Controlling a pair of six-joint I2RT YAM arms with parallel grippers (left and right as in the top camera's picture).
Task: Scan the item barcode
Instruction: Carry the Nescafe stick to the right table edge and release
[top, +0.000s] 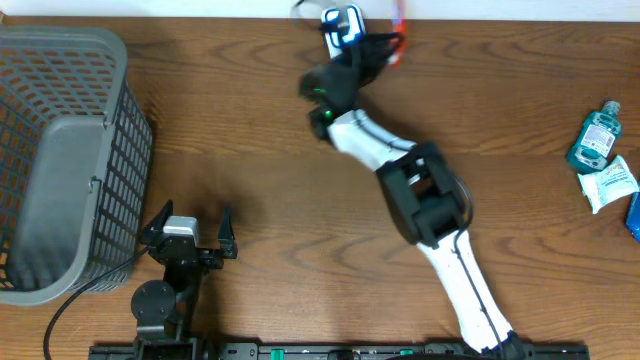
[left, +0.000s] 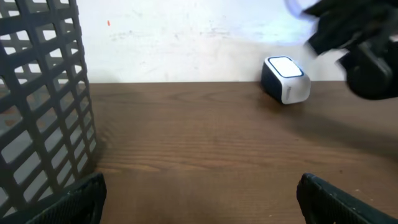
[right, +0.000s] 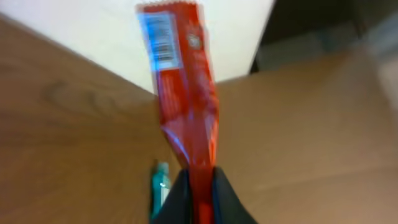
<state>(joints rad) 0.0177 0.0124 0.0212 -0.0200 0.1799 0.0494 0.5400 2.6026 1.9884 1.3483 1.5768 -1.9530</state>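
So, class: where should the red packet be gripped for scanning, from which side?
Probably the end opposite the barcode, approached endwise, pinching its flat faces as the right gripper does: the red packet is thin, and the barcode shows.

— What colours are showing at your right gripper (right: 198, 186)?
— My fingers (right: 177, 199) are looking dark, almost black. The packet (right: 186, 106) is showing bright red, and near its top it is carrying a pale blue-white patch with dark barcode stripes.
— And at the far edge?
— The scanner (left: 285, 79) is showing a white face on a dark blue body.
— Anything else?
— The table (top: 250, 130) is showing brown wood grain. On the left, the basket (top: 120, 120) is showing a grey grid. On the right, a bottle (top: 597, 135) is looking teal, and a pouch (top: 608, 183) is looking white with teal print.
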